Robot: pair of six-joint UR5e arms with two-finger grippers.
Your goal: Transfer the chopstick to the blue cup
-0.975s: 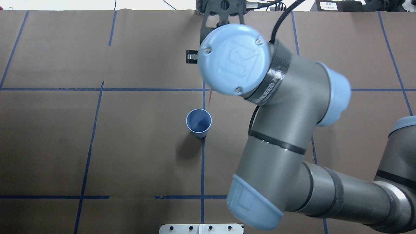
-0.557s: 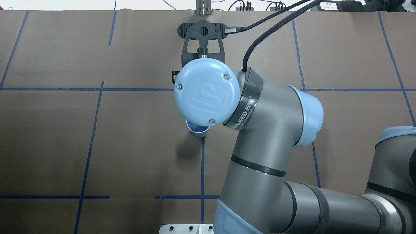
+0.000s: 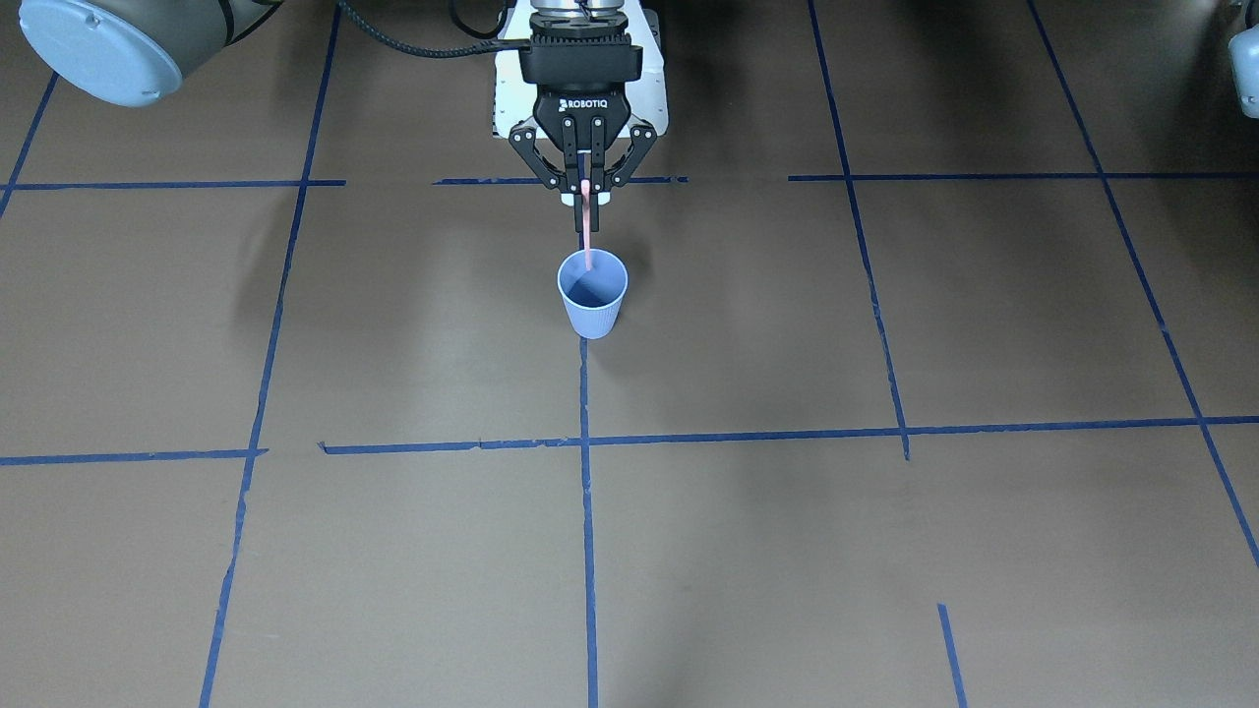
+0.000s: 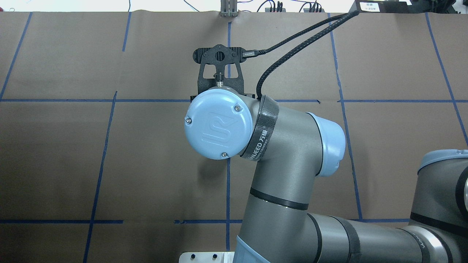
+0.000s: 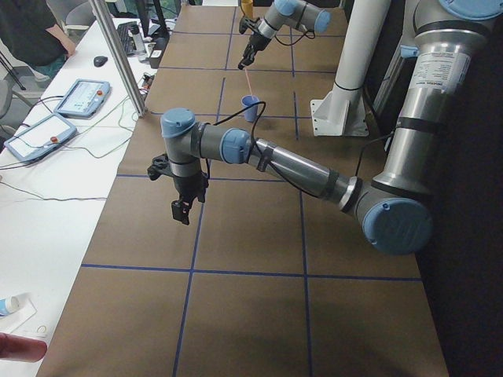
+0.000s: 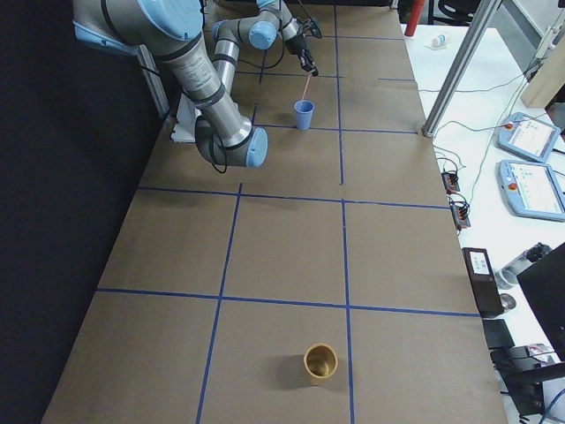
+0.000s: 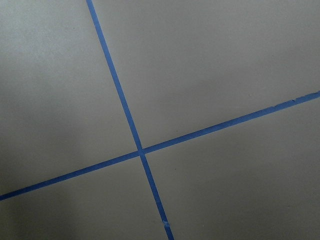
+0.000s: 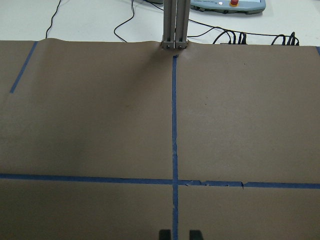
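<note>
The light blue cup (image 3: 592,300) stands upright on the brown table. My right gripper (image 3: 586,192) hangs tilted above it, shut on the top of a thin pink chopstick (image 3: 587,226). The stick hangs at a slant, its lower end at the cup's mouth. In the overhead view the right wrist (image 4: 218,128) hides cup and stick. Both show in the exterior right view: the cup (image 6: 304,115) and the chopstick (image 6: 306,88). My left gripper (image 5: 182,210) hovers over bare table far from the cup (image 5: 250,107); it is open.
A brown paper cup (image 6: 320,360) stands alone at the table's end on my right. A metal post (image 4: 228,9) stands at the far edge. Blue tape lines cross the table. Teach pendants (image 6: 530,181) lie on the white side bench.
My right arm has swung left and back toward me in the overhead view. Its wrist now sits over the blue cup and hides it.
</note>
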